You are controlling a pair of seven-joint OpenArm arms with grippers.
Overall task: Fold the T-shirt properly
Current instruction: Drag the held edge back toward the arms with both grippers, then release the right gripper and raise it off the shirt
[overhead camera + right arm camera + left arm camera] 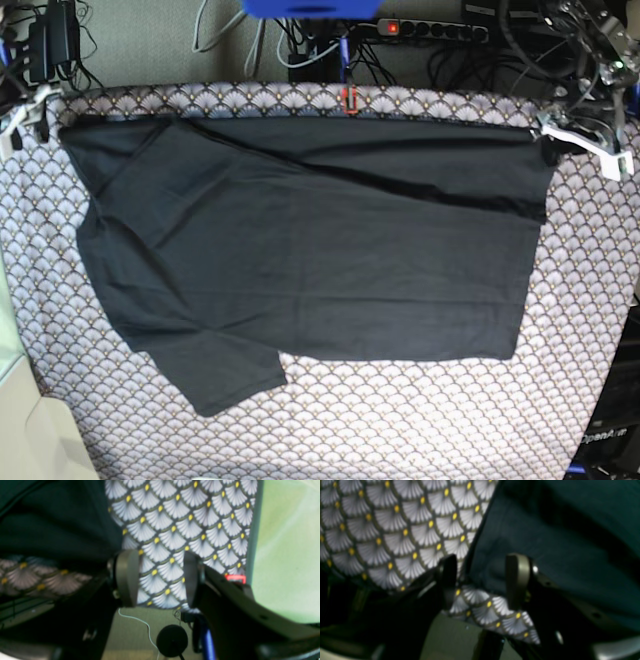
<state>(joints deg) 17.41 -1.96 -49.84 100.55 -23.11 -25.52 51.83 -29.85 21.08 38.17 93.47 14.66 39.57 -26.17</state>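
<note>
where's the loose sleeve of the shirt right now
In the base view the sleeve juts from the T-shirt at its lower left, lying flat on the tablecloth near the front edge.

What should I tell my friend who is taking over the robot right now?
Left gripper: open, raised over the table near a corner of the T-shirt, not pinching it.
Right gripper: open over the tablecloth, shirt beside it.
The shirt lies spread on the table, its top edge at the far side, one sleeve sticking out at the near side.
Done: one long fold seems laid along the far edge.
Left: fold in the sleeve, then the rest.
</note>
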